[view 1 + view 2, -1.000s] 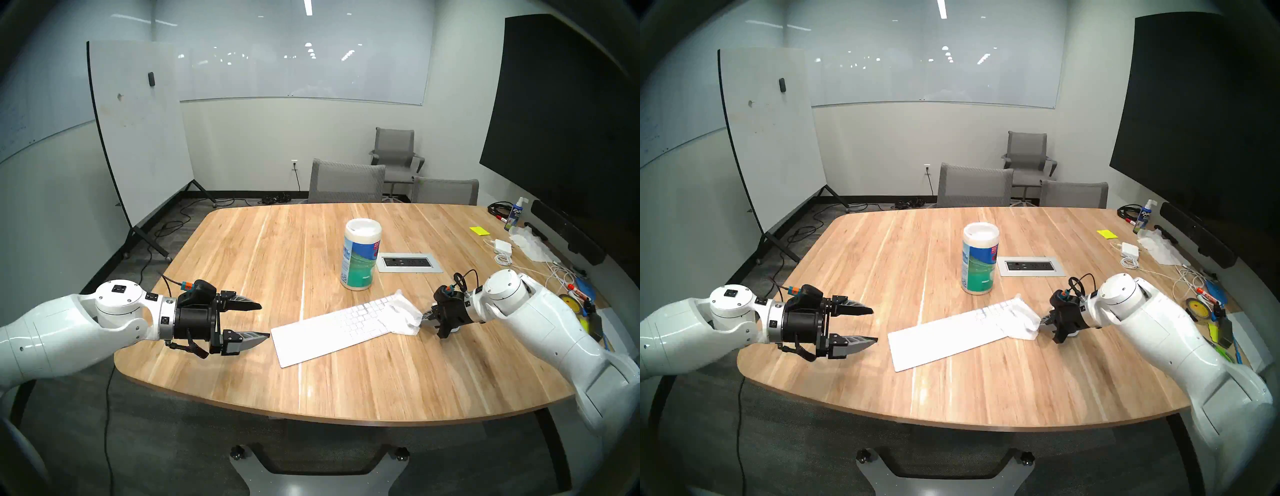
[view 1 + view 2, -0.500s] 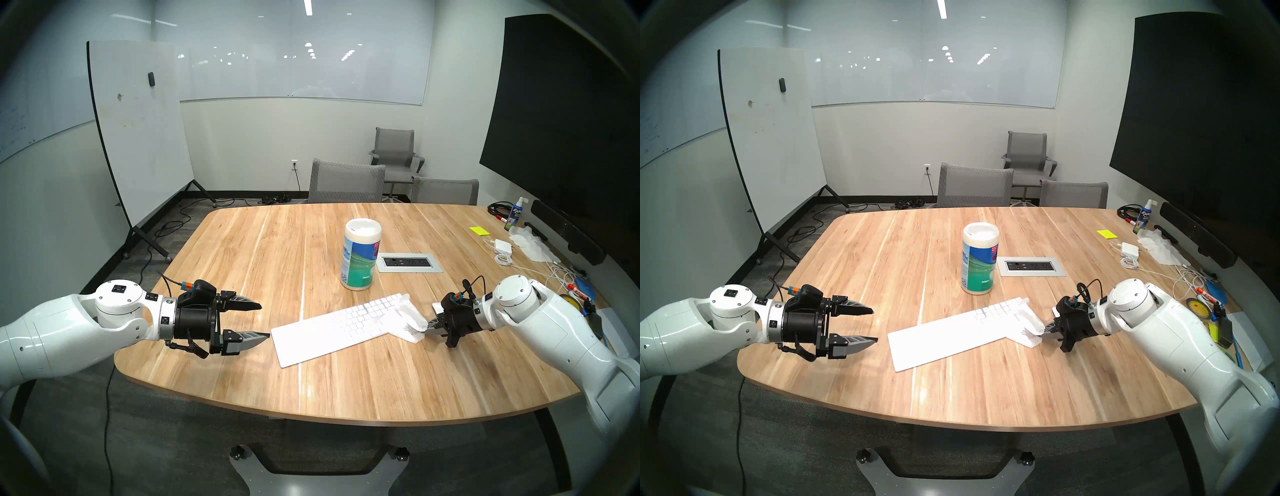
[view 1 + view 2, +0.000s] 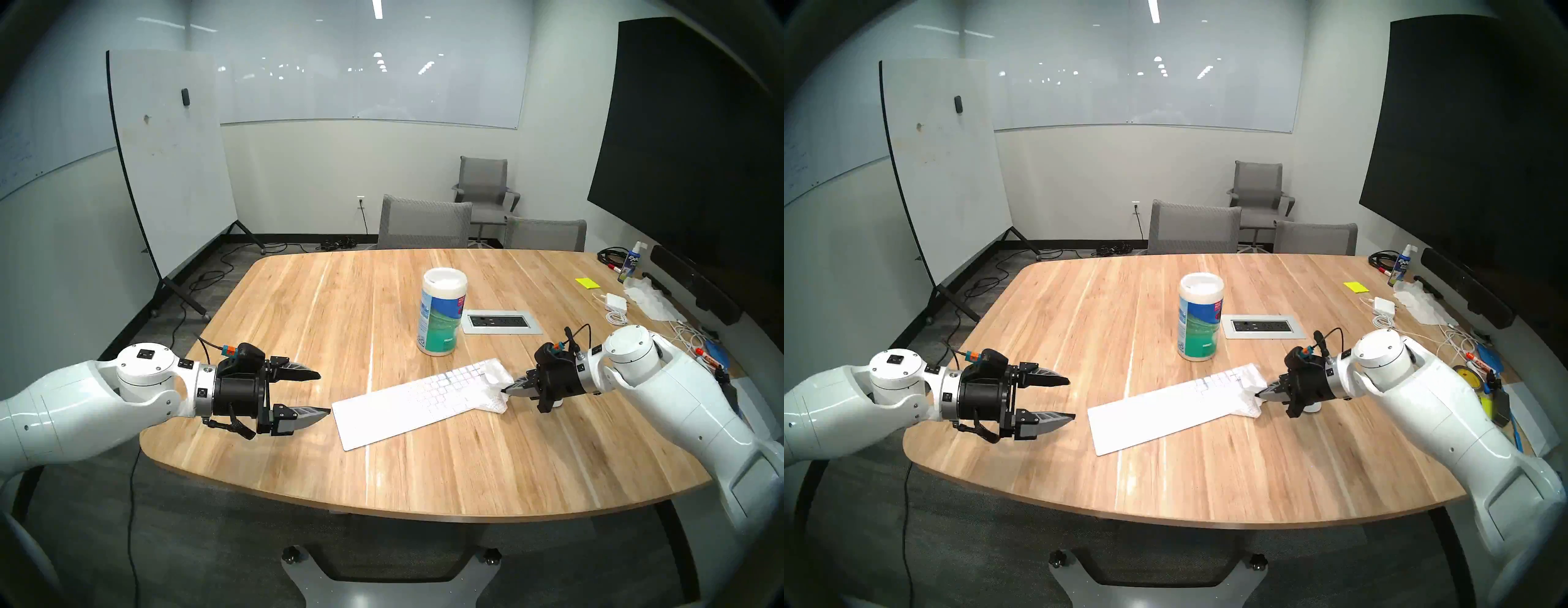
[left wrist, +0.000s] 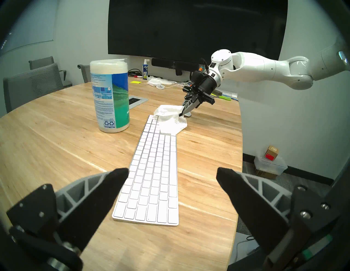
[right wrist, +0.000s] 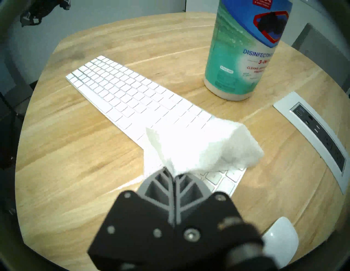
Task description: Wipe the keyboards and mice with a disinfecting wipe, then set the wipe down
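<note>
The white keyboard (image 3: 407,403) lies slantwise on the wooden table (image 3: 297,322); it also shows in the left wrist view (image 4: 153,176) and the right wrist view (image 5: 132,98). My right gripper (image 3: 505,389) is shut on a white wipe (image 3: 494,382), which drapes over the keyboard's right end (image 5: 198,147). The white mouse (image 5: 280,242) sits on the table just under and behind that gripper, mostly hidden in the head views. My left gripper (image 3: 324,392) is open and empty, hovering just off the keyboard's left end.
The wipes canister (image 3: 441,314) stands behind the keyboard. A power socket panel (image 3: 502,321) is set into the table to the canister's right. A charger brick (image 3: 616,301), cables, crumpled tissue (image 3: 649,297) and a spray bottle (image 3: 632,261) crowd the right edge. Chairs stand behind the table.
My right gripper drew the wipe towards the right and the near side, then came back left and farther over the keyboard's right end. The left arm has not moved.
</note>
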Action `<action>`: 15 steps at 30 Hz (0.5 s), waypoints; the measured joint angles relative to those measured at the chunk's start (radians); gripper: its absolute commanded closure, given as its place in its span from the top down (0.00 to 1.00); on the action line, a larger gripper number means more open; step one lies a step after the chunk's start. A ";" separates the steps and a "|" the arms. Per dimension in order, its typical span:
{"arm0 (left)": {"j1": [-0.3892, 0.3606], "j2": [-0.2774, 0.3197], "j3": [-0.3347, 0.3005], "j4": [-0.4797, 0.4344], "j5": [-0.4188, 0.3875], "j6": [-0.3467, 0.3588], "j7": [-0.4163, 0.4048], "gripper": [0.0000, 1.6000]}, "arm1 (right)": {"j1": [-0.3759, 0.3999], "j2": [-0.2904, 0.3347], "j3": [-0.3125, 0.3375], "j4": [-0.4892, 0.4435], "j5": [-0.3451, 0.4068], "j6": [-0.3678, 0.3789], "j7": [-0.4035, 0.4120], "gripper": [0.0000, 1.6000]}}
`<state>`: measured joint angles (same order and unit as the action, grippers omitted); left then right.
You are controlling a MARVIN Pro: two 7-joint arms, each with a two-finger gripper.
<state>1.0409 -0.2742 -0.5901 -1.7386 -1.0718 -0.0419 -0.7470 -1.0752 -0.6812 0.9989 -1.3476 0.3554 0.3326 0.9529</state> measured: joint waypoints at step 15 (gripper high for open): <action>0.000 0.000 0.000 0.000 0.000 0.000 0.000 1.00 | 0.018 -0.092 -0.060 -0.060 -0.066 0.097 -0.100 0.00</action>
<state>1.0407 -0.2742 -0.5898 -1.7386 -1.0718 -0.0419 -0.7470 -1.0576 -0.7731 0.9385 -1.4072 0.2895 0.4296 0.8524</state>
